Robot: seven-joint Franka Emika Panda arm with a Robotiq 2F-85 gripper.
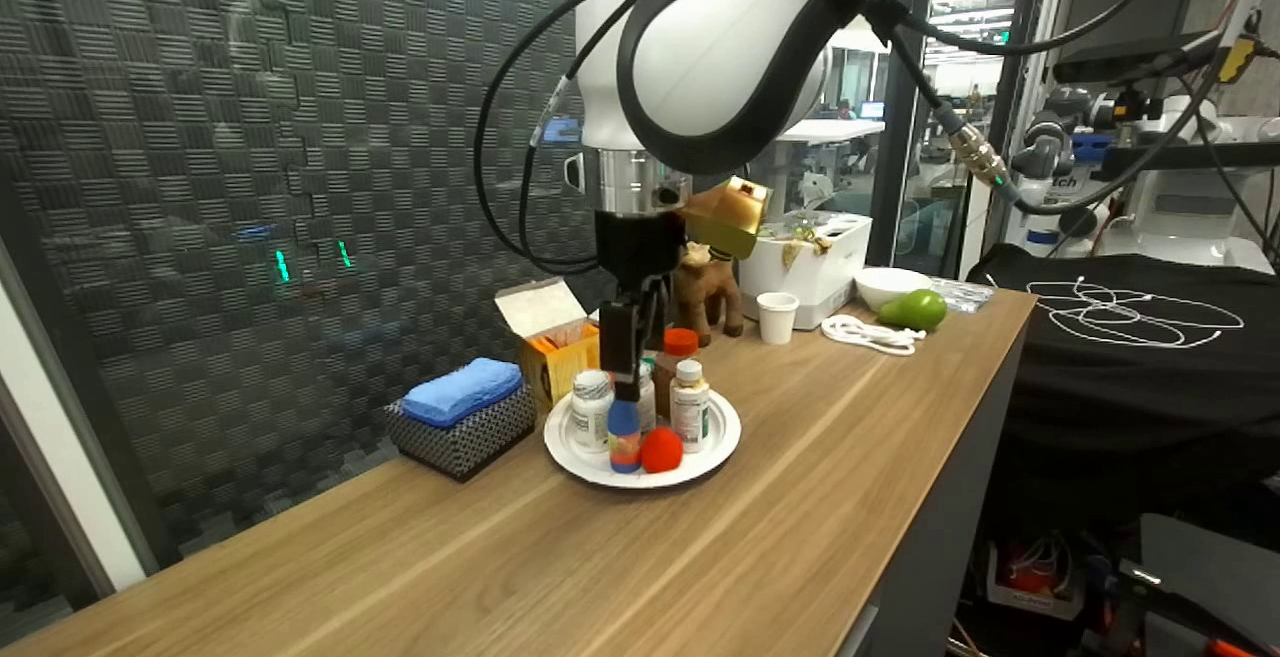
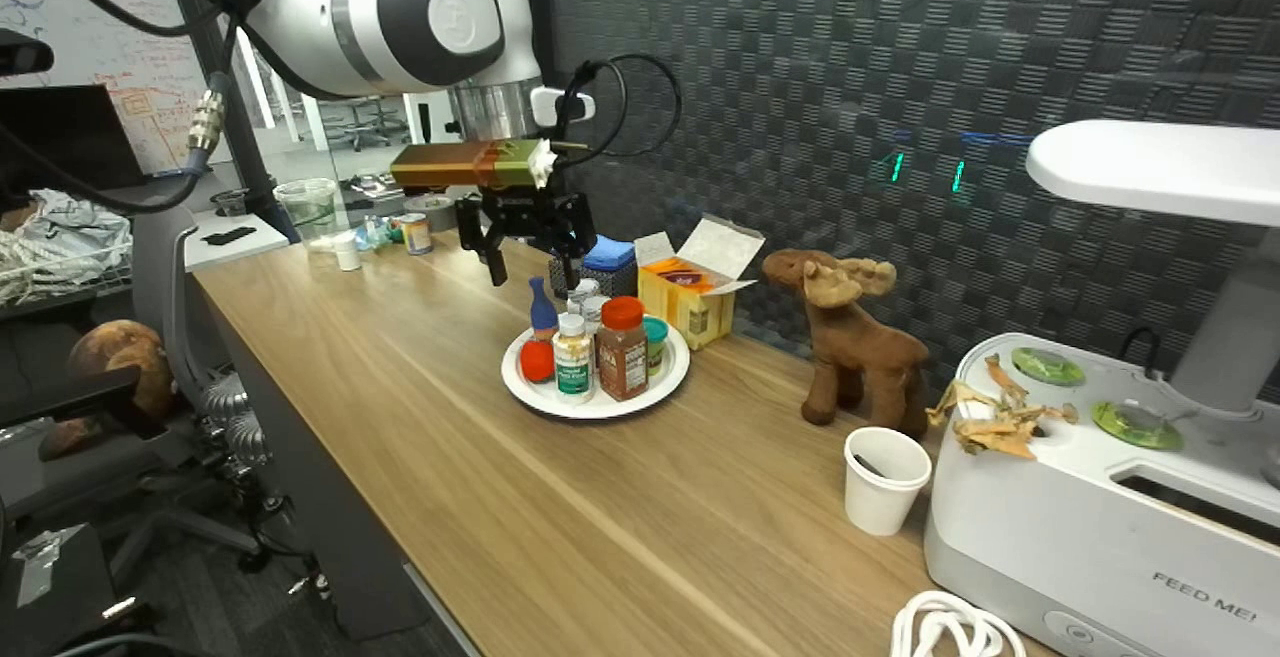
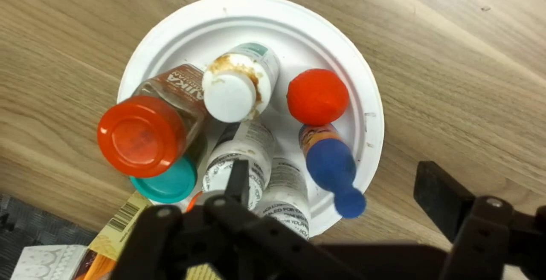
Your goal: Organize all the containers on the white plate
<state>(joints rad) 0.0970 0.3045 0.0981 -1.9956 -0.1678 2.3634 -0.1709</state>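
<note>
Hovering, my gripper (image 2: 535, 277) spread, nothing clamped; blue-topped bottle (image 3: 332, 164) stands upright on white plate (image 3: 256, 7), lined up with my gap; straight-up retreat likely safest.

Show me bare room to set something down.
The counter has a broad bare stretch between plate and cup. On the plate, a narrow bare strip lies between its edge and the green-label bottle and red ball. The carton side is crowded: jar, tub and white bottles.
</note>
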